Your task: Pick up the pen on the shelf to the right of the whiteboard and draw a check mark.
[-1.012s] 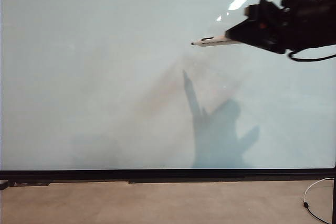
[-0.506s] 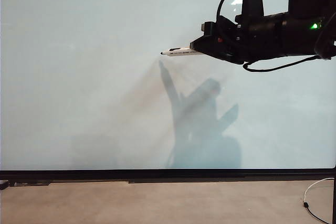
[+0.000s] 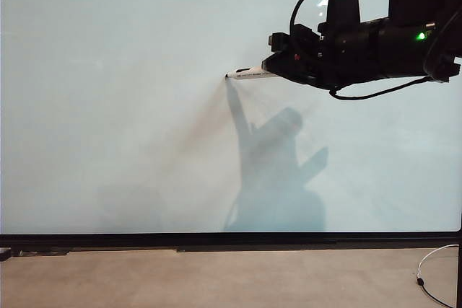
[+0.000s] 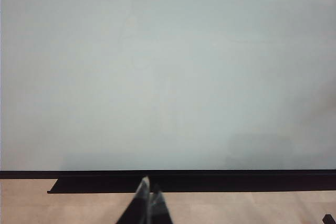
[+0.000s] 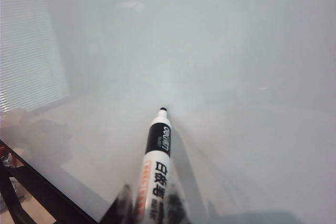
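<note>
while left gripper (image 4: 147, 203) idles, right gripper (image 3: 276, 70) presses pen (image 3: 249, 73) to whiteboard (image 3: 115, 106).

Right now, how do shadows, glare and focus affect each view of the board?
Exterior view: right end effector with the pen casts a large dark shadow on the whiteboard; ceiling-light glare at top. Right wrist view: hazy board, pen label sharp. Left wrist view: evenly lit, left end effector blurred at the frame's edge.

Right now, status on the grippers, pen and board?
Right gripper shut on pen, tip at the whiteboard. Left gripper shut, low, off the board. No check mark visible. Nothing in the way.
</note>
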Controlling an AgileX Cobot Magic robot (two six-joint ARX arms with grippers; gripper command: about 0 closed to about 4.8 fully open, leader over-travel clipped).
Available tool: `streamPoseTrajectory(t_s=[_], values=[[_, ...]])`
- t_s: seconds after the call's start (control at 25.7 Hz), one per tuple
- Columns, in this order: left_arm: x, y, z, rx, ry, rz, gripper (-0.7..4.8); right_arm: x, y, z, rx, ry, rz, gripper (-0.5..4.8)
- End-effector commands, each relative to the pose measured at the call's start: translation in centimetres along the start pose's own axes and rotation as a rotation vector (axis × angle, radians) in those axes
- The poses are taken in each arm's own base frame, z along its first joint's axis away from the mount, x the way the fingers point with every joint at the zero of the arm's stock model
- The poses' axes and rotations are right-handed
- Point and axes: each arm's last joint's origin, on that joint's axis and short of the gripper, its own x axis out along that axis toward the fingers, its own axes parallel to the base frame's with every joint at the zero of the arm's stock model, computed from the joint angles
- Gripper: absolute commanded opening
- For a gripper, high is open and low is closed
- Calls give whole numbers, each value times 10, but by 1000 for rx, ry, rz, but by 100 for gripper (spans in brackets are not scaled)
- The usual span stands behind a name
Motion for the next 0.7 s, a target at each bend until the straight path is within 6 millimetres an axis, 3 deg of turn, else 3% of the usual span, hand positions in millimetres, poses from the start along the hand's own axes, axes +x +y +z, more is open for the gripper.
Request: streamPoseTrajectory(t_s=[0.04, 0.7], values=[[0, 0, 2, 5, -16, -1, -4, 0, 0, 4, -6, -28, -15, -6], [0, 0, 2, 5, -16, -1, -4, 0, -2, -4, 8, 46, -65, -6]])
